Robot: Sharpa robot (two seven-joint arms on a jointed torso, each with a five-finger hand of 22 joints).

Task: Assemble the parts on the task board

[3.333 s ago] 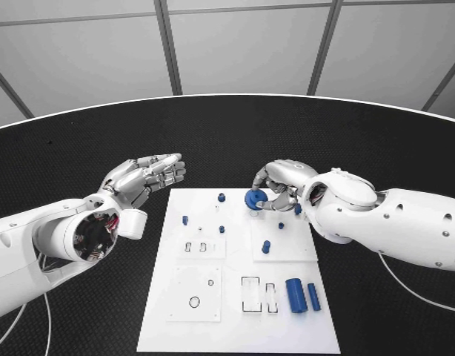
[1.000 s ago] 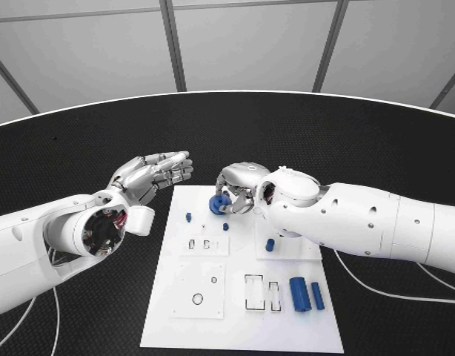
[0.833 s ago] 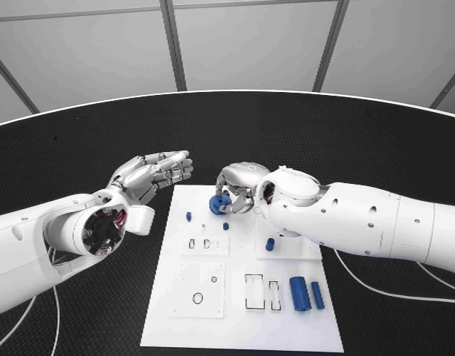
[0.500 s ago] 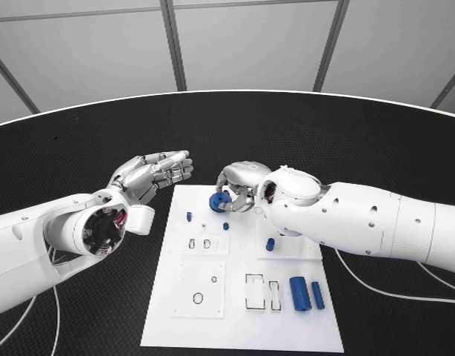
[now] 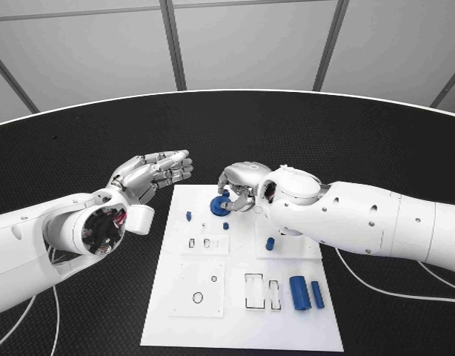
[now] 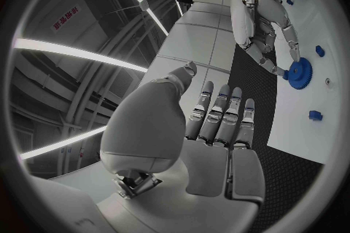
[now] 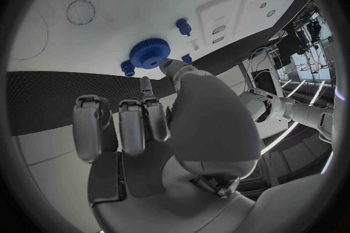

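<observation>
The right hand (image 5: 242, 187) holds the blue gear (image 5: 222, 205) down at the top of the white board (image 5: 227, 311), the left hand (image 5: 150, 174) is wide and empty, and most blue pieces (image 5: 299, 294) still wait.

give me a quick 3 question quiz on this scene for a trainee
1. True or false: the left hand holds a blue part.
2. Which hand holds down the blue gear? A) left hand B) right hand C) neither
3. Fill in: the two blue cylinders lie side by side on the near right part of the ____.

Key
1. False: it is held up beside the task board, fingers apart, with nothing in it.
2. B: the right hand holds the gear down with its thumb on the far end of the board.
3. Task board.
</observation>
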